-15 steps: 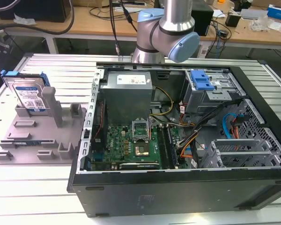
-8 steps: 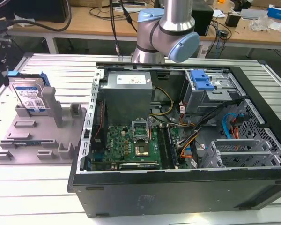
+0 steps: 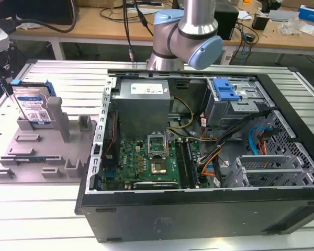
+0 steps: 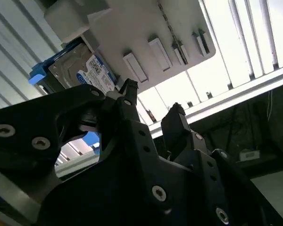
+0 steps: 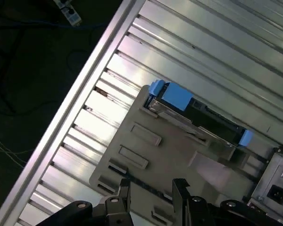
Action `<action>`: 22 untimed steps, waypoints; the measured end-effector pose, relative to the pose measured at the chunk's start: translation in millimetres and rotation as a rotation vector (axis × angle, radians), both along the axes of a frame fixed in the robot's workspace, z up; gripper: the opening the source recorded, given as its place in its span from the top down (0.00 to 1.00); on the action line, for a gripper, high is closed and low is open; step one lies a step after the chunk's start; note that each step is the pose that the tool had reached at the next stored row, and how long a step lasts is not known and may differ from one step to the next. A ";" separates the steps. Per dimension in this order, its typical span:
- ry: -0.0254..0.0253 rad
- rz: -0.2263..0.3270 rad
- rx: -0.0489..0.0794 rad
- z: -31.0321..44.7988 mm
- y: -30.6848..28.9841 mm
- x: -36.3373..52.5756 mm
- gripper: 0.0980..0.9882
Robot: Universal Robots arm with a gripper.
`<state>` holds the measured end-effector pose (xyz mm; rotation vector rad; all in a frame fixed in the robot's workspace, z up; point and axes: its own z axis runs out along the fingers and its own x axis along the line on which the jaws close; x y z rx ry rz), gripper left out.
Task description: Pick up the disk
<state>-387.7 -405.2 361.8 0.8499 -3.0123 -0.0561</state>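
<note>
the flat silver hard drive with blue side rails (image 3: 34,107) stands on edge in the grey moulded plastic tray (image 3: 42,157) at the exterior view's left, well apart from the black gripper (image 5: 148,186), fingers spread and empty.

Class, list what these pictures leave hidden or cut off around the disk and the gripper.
1. Exterior view: the disk is partly hidden behind the tray's post.
2. Second wrist view: the gripper covers part of the disk.
3. First wrist view: the disk stands edge-on, label unseen; the picture's edge cuts off the gripper's body.
</note>
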 end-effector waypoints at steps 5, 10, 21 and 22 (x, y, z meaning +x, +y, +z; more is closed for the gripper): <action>-0.0001 0.181 0.000 -0.5 0.0 0.8 0.57; 0.0000 0.294 0.000 -0.6 0.0 1.4 0.57; -0.0001 0.596 0.000 -1.8 0.0 3.5 0.57; -0.0001 0.611 0.000 -1.9 0.0 3.7 0.57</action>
